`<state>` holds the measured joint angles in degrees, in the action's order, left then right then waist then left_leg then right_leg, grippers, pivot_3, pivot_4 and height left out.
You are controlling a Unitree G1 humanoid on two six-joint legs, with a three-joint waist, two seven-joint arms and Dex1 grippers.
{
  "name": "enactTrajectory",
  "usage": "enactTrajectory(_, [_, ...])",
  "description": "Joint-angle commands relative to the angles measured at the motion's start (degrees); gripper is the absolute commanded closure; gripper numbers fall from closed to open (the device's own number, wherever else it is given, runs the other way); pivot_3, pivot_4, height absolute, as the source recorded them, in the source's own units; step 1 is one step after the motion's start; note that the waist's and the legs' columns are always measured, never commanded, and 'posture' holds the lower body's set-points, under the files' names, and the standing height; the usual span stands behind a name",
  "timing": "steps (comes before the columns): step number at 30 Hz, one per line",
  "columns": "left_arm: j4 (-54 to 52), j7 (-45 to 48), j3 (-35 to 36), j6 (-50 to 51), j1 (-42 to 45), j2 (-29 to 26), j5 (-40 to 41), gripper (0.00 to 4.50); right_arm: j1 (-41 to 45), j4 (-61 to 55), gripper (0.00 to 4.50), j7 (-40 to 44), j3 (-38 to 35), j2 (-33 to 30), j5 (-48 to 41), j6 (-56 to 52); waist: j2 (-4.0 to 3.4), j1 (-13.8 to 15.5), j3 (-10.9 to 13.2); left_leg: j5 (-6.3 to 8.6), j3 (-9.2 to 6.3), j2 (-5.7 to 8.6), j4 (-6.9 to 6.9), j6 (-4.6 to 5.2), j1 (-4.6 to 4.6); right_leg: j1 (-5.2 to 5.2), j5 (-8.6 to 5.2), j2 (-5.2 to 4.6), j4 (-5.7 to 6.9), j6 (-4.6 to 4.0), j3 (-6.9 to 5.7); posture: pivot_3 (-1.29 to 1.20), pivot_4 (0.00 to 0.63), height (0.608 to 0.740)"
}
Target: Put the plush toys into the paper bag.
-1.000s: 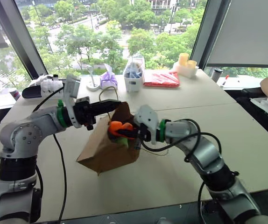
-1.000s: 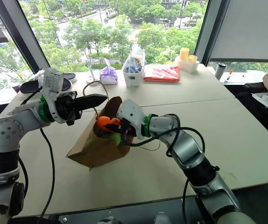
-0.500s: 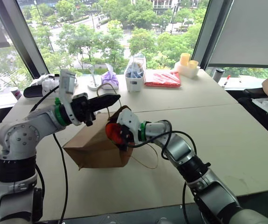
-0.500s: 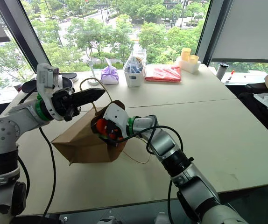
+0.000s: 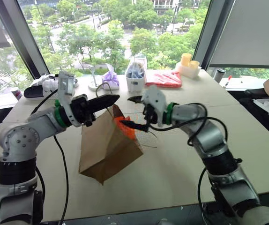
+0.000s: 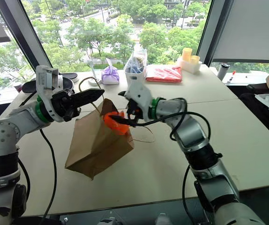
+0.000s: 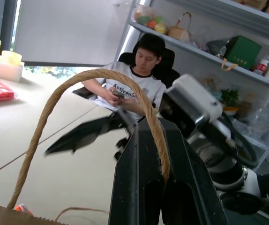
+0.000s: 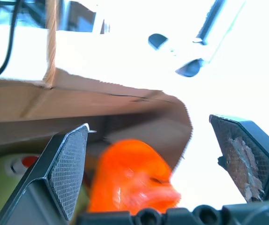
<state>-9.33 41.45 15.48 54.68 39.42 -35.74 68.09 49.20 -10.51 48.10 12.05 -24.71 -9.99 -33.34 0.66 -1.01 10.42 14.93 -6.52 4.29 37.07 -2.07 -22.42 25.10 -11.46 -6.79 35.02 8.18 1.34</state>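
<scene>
Left eye view: the left gripper [image 5: 107,101] is pinching the cord handle [image 7: 85,112] of the paper bag [image 5: 107,149], hoisting it tilted above the table [image 5: 181,159]. The right gripper [image 5: 133,112] is hanging spread wide and empty just beside the bag's mouth, where the orange plush toy [image 5: 125,125] is perching; the green plush toy [image 8: 3,176] is lying deeper inside. Both toys look soft and light (easy to squeeze mid-body); the bag seems thin and crumple-prone.
</scene>
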Motion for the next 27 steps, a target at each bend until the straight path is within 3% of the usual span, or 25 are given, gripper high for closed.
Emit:
enactTrajectory(1, [-1.09, 0.03, 2.07, -1.36, 0.2, -0.16, 0.49, 4.5, -0.61, -6.34, 0.05, 0.03, -5.88, -4.5, -3.04, -4.84, 0.0, 0.04, 0.0, 0.03, 0.01, 0.0, -0.01, 0.06, 0.0, 0.0, 0.0, 0.0, -0.01, 0.0, 0.0, 0.0, 0.15, 0.74])
enactTrajectory(7, [-1.14, 0.93, 1.66, -1.44, 0.19, -0.34, 0.5, 4.5, -10.91, -8.29, 0.05, 0.03, -7.98, -9.21, -5.12, -7.76, 0.01, 0.17, 0.0, 0.17, 0.13, 0.0, 0.02, 0.3, 0.01, -0.09, 0.0, 0.0, -0.07, 0.0, -0.01, 0.0, 0.15, 0.74])
enactTrajectory(14, [-0.53, 1.87, 1.22, -1.29, 0.97, -0.89, -0.05, 4.5, -22.5, -11.59, 0.05, 1.02, -5.6, -14.02, -3.04, -4.58, 0.01, 0.3, 0.0, 0.17, 0.17, -0.01, 0.04, 0.3, 0.0, -0.08, 0.0, 0.0, -0.08, 0.0, 0.0, 0.0, 0.15, 0.74])
enactTrajectory(21, [0.12, 2.98, 0.67, -1.26, 1.46, -1.17, -0.63, 4.5, -28.55, -19.55, 0.05, 2.71, -5.58, -18.39, -5.35, -6.89, 0.02, 0.28, 0.01, 0.17, 0.17, -0.02, 0.08, 0.31, 0.02, -0.15, -0.01, 0.0, -0.12, 0.0, -0.01, 0.0, 0.15, 0.74])
enactTrajectory(27, [0.24, 3.31, 0.56, -0.9, 1.61, -1.12, -0.9, 4.5, -29.82, -15.94, 0.05, -0.61, -0.36, -16.55, 0.1, -0.98, 0.03, 0.26, 0.01, 0.17, 0.18, -0.02, 0.08, 0.31, 0.02, -0.18, -0.01, 0.0, -0.15, 0.0, -0.01, 0.0, 0.15, 0.74])
